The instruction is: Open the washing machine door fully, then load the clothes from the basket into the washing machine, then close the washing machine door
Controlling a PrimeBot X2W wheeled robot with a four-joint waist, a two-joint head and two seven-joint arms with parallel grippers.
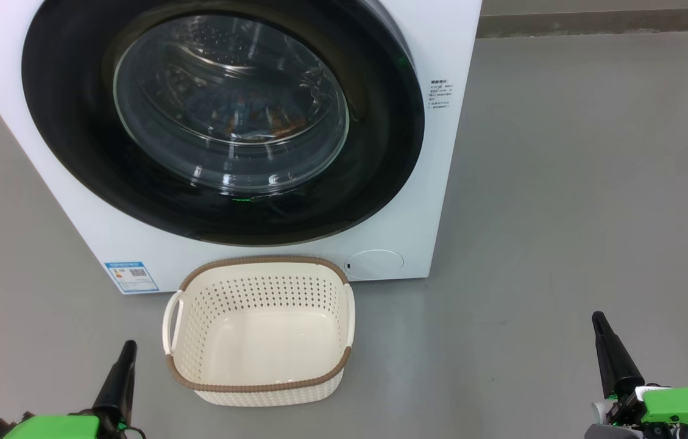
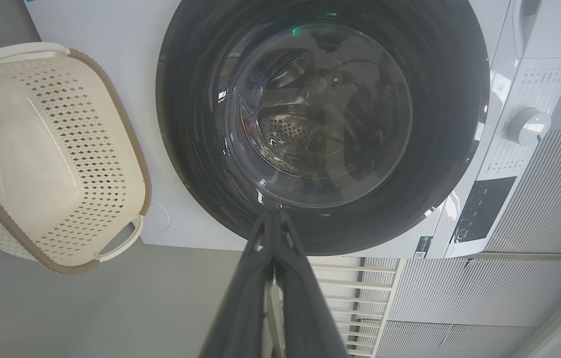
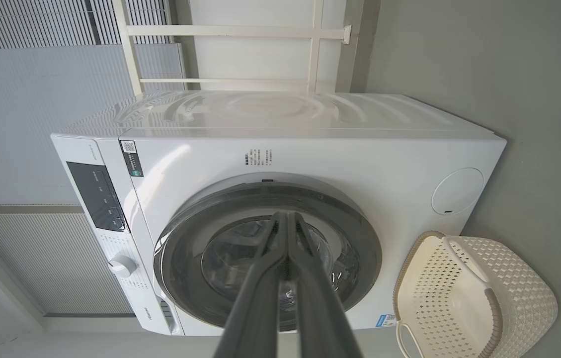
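Door (image 1: 75,134) closed — clothes (image 1: 258,122) seemingly inside; basket (image 1: 258,263) just before machine (image 1: 441,183).

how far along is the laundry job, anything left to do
Looks finished. Done: the basket sits empty, orange-printed clothes show inside the washing machine, and the washing machine door lies shut. In hand: nothing; the left end effector and right end effector are shut, empty, off the machine. Left: nothing visible.
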